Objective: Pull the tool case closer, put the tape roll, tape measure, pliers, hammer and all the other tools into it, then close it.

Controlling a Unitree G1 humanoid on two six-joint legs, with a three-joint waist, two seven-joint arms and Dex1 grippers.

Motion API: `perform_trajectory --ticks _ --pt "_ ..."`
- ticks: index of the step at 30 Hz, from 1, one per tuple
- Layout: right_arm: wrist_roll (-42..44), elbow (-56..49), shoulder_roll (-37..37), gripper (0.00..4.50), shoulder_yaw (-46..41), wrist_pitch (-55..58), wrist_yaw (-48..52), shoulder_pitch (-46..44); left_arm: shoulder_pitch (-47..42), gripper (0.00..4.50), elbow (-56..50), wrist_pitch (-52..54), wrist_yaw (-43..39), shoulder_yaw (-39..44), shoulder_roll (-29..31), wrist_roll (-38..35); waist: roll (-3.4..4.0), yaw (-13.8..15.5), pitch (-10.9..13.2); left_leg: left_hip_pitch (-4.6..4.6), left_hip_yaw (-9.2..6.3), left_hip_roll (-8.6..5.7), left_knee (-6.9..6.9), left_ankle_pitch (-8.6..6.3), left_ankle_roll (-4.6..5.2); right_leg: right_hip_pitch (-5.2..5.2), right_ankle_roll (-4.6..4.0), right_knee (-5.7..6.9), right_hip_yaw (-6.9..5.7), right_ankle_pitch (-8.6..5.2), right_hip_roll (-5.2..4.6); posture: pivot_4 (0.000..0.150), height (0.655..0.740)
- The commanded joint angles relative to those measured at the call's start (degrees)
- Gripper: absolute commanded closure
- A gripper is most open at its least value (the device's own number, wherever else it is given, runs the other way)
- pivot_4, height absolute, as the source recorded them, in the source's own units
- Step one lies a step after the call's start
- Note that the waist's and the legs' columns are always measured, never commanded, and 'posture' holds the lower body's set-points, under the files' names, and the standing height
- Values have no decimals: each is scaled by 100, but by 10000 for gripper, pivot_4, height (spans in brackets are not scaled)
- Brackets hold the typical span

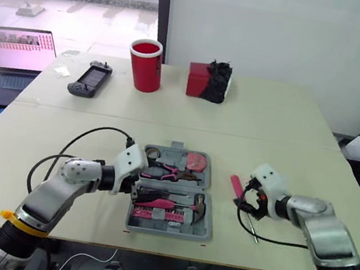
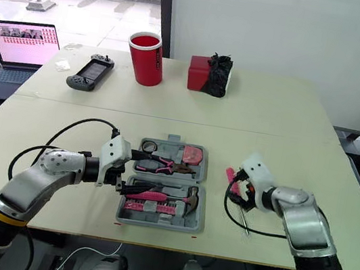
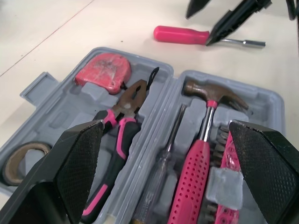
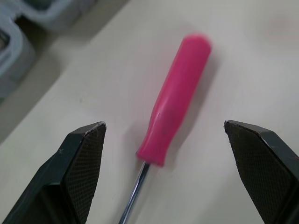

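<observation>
While the grey plastic tool case (image 1: 165, 231) lies open near the 6 o'clock edge of the beige counter (image 1: 271, 122), the left pincer (image 3: 166, 140) hangs at the case's 9 o'clock side, fingers wide apart, gripping nothing. Far half of case: brown tape roll (image 3: 23, 156) at the 9 o'clock end, pink tape measure (image 3: 103, 72) at the 3 o'clock end, pink-and-black pliers (image 3: 119, 121) between them. Near half: pink-handled hammer (image 3: 205, 121). A pink-handled screwdriver (image 4: 177, 98) lies on the counter at 3 o'clock of the case, outside it. The right pincer (image 4: 163, 128) is over it, fingers apart either side of the handle, not touching.
</observation>
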Motion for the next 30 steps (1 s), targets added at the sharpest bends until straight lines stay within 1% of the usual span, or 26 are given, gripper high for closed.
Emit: perform_trajectory --ticks 1,7,8,10,12,16,17,20,23,26,28,29,30 --pt "199 -42 151 2358 -213 98 -237 77 40 0 -74 -154 -68 72 99 27 0 9 0 0 0 0 0 0 0 0 0 2 0 0 0 1500 7400" --pt "424 54 420 2358 -331 170 -573 182 77 0 -53 -208 -77 106 168 87 0 15 0 -3 0 0 -3 0 0 0 1 -2 0 -2 0 1500 7400" --pt "419 85 453 4708 -377 195 -674 203 74 0 -56 -206 -74 108 166 98 0 14 0 -2 0 0 -2 0 0 0 1 -1 0 -2 0 1500 7400" --pt "430 63 483 10740 -443 242 -808 294 75 0 -63 -196 -69 117 156 100 0 12 0 -2 0 0 -2 0 0 0 0 0 0 -2 0 1500 7400" --pt "541 -35 521 20016 -486 303 -852 384 88 0 -56 -199 -72 123 155 98 0 14 0 -2 0 0 -3 0 0 0 0 0 0 -2 0 1500 7400" --pt "688 -204 544 39970 -516 477 -950 409 202 0 158 -362 -156 190 299 174 -1 11 0 -2 0 0 -4 0 0 0 1 -1 0 -3 0 1500 7400" --pt "728 -270 505 40969 -507 491 -924 374 228 0 205 -390 -169 262 330 137 0 -4 0 -1 0 0 -4 0 0 -1 0 0 0 -3 0 1500 7400" --pt "834 -392 382 40954 -517 443 -847 216 261 0 285 -470 -228 359 442 83 1 8 0 0 0 1 -6 0 0 -4 -2 1 0 -3 1 1500 7400" --pt "969 -513 -138 40954 -266 732 -464 -305 324 0 316 -549 -348 472 565 29 7 0 4 -8 1 0 -4 0 0 -7 -2 -1 1 -3 -1 1500 7400" --pt "806 -829 -889 40954 551 362 147 -970 427 0 336 -608 -442 634 692 -32 18 -5 11 -11 4 0 -4 0 0 -19 -3 1 4 -1 -1 1500 7400" --pt "653 -1011 -1420 40954 1404 115 831 -1490 576 0 326 -642 -534 763 776 -99 15 0 9 -15 4 3 -17 0 0 -34 -3 5 3 -2 1 1500 7400" --pt "672 -1065 -1565 40954 1661 17 1117 -1673 640 0 326 -657 -583 807 815 -129 8 4 6 -15 2 4 -24 0 0 -34 -2 5 0 -3 2 1500 7400" --pt "808 -1080 -1630 40954 1989 248 1504 -2085 811 0 361 -697 -728 888 944 -170 12 -15 9 -14 1 7 -24 0 0 -36 0 4 -1 -3 5 1500 7400"
